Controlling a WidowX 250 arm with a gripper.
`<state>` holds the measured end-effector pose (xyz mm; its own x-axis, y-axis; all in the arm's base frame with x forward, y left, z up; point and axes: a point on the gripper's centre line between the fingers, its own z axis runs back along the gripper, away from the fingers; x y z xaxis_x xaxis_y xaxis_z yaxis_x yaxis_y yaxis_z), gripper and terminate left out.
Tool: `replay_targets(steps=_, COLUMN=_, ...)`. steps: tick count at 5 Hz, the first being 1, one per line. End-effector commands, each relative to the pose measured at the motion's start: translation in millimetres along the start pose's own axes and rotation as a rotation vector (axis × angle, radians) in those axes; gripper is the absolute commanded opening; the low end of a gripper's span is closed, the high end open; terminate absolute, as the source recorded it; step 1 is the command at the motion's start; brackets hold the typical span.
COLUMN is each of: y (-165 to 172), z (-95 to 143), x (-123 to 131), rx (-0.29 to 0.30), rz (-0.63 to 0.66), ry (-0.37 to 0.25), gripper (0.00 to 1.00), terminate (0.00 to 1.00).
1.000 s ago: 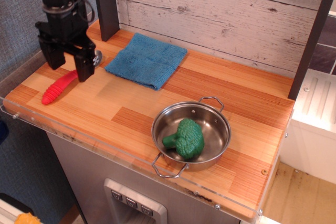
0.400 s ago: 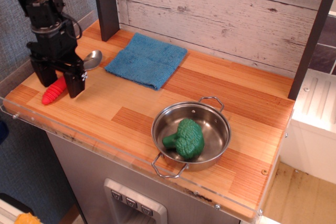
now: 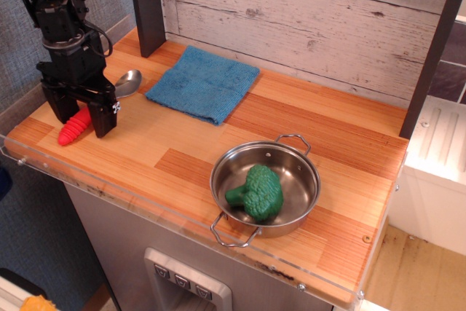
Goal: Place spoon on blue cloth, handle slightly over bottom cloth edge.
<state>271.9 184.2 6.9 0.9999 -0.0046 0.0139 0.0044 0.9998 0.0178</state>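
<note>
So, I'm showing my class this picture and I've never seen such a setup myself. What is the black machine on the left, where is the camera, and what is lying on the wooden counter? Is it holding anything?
The black machine is a robot arm. Its lower end is a gripper, two fingers that close like tongs. The one camera looks down at the wooden counter from the front, at an angle.

On the counter lies a spoon with a shiny metal bowl and a red ribbed handle, a blue cloth spread flat near the back wall, and a steel pot with a green toy broccoli inside.

The gripper's fingers stand open on either side of the red handle. The spoon seems to lie on the wood, so nothing looks gripped yet.
</note>
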Motion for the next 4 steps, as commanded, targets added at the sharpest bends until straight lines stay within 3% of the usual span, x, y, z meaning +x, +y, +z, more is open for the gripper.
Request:
replay_targets(steps=1, y=-1, z=8, x=1, rx=0.011, rz=-0.024, ry=-0.015, gripper=0.0, terminate=0.0)
replay_targets(steps=2, y=-3, z=16, x=-1, rx=0.018, rz=-0.027, ry=-0.041, gripper=0.0, terminate=0.0)
replay_targets(steps=3, y=-14, z=50, x=4, rx=-0.009, rz=0.057, ry=-0.147, gripper=0.0, terminate=0.0)
replay_targets(steps=4, y=-43, z=79, x=33, rx=-0.061, rz=0.027, ry=-0.208, gripper=0.0, terminate=0.0)
